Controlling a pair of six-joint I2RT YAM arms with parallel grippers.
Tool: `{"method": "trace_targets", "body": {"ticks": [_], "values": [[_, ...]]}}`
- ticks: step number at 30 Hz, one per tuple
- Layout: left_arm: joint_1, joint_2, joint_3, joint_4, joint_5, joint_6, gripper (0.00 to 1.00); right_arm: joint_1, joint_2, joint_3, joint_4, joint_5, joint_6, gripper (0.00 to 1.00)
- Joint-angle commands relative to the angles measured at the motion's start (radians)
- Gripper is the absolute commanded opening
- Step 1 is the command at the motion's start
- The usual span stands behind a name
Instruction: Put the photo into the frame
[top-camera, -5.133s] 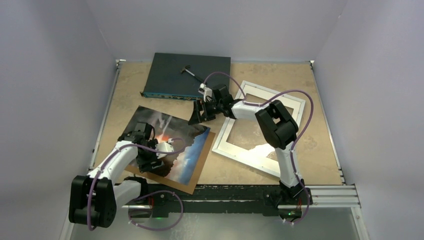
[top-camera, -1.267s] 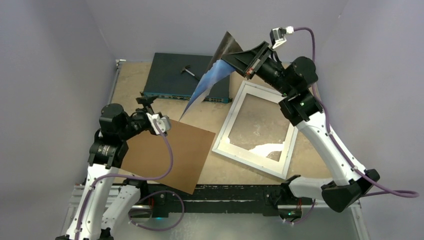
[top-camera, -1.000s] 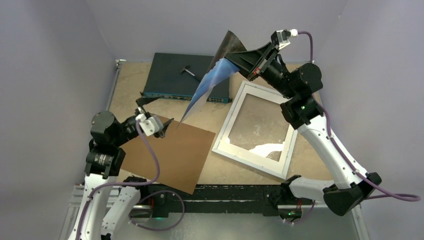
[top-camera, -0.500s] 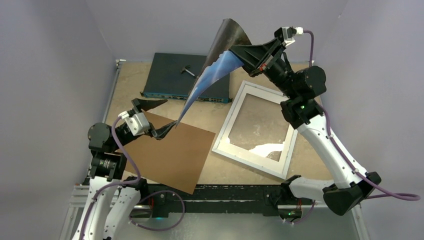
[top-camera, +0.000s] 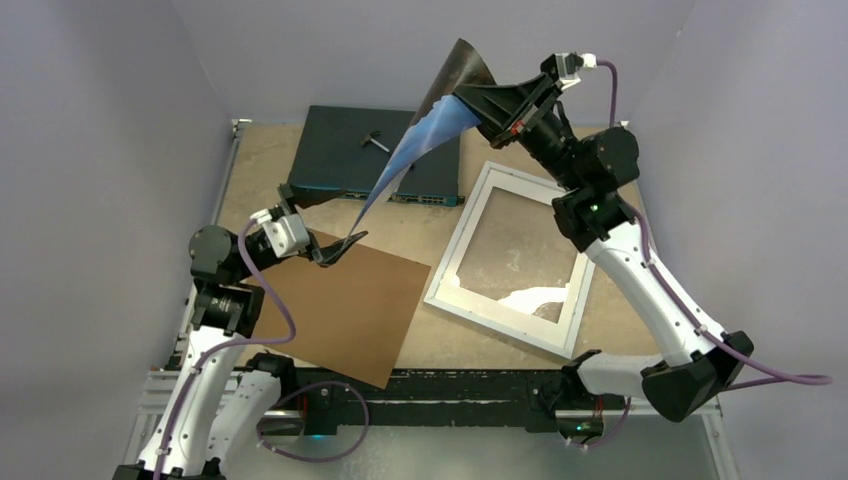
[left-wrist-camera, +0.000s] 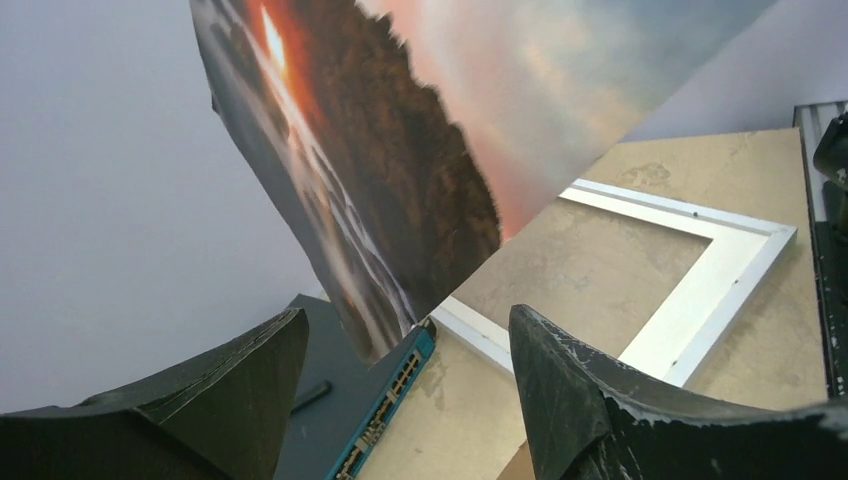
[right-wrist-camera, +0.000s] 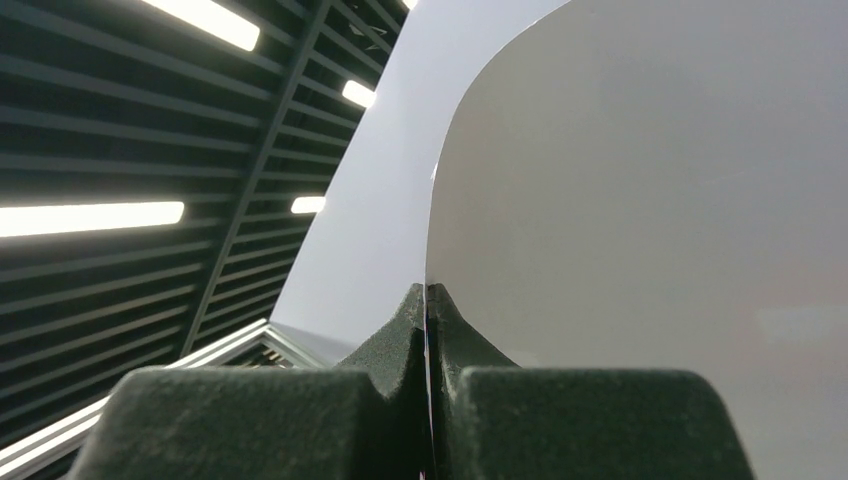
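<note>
- Brown backing board (top-camera: 340, 310) lies flat and bare at the near left of the table. About five seconds ago the photo lay on it under the left arm.
- The left gripper (top-camera: 318, 222) hangs high above the board's far corner with its fingers spread and nothing clamped. It has swung in toward the photo's hanging tip within the last half second, and the jaws have stayed about as wide.
- The photo (top-camera: 415, 140) is up in the air, curled, over the table's far middle. Its long axis slants from the high far-right end down to a low near-left corner, which points between the left fingers. I cannot tell whether the corner touches them.
- The printed side with the orange glow faces the left wrist camera, and the plain pale back faces the right wrist camera.
- The frame (top-camera: 448, 268) lies flat on the right, skewed to the table edge, unmoved and apart from the photo.
- The right gripper (top-camera: 468, 97) is pinched tight on the photo's top edge, raised slightly higher than a second ago.
- A dark network switch (top-camera: 340, 160) sits at the far edge with a small tool (top-camera: 377, 141) on top.
- Mottled tan table (top-camera: 260, 170); plain grey-lilac walls (top-camera: 120, 120) on three sides.
</note>
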Motion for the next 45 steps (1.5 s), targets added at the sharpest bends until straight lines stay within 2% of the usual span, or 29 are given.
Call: {"method": "trace_targets", "body": {"ticks": [1, 6, 11, 16, 20, 24, 28, 35, 38, 41, 45], "values": [[-0.017, -0.003, -0.005, 0.013, 0.069, 0.124, 0.72, 0.013, 0.012, 0.000, 0.079, 0.034, 0.014, 0.00], [-0.024, 0.034, 0.006, -0.017, 0.065, 0.186, 0.72, 0.018, 0.029, 0.004, 0.092, 0.036, 0.017, 0.00], [-0.038, 0.075, -0.001, 0.089, 0.029, 0.102, 0.71, 0.028, 0.038, 0.010, 0.094, 0.051, 0.014, 0.00], [-0.102, 0.110, 0.002, 0.132, -0.029, 0.056, 0.66, 0.044, 0.040, -0.009, 0.112, 0.099, 0.017, 0.00], [-0.165, 0.106, -0.002, 0.118, -0.105, 0.092, 0.62, 0.055, 0.047, -0.017, 0.128, 0.116, 0.025, 0.00], [-0.173, 0.108, 0.006, 0.113, -0.220, 0.097, 0.51, 0.056, 0.029, -0.038, 0.129, 0.137, 0.025, 0.00], [-0.173, 0.106, 0.022, 0.075, -0.307, 0.115, 0.34, 0.056, 0.002, -0.064, 0.125, 0.155, 0.020, 0.00], [-0.173, 0.104, 0.042, 0.070, -0.357, 0.120, 0.09, 0.056, -0.021, -0.093, 0.091, 0.138, 0.012, 0.00], [-0.173, 0.115, 0.062, 0.082, -0.359, 0.119, 0.00, 0.045, -0.036, -0.113, 0.028, 0.102, -0.002, 0.18], [-0.173, 0.118, 0.081, 0.047, -0.340, 0.157, 0.00, 0.017, -0.051, -0.113, -0.037, 0.080, -0.049, 0.36], [-0.173, 0.095, 0.079, -0.002, -0.306, 0.244, 0.00, -0.029, -0.053, -0.096, -0.103, 0.025, -0.101, 0.54]]}}
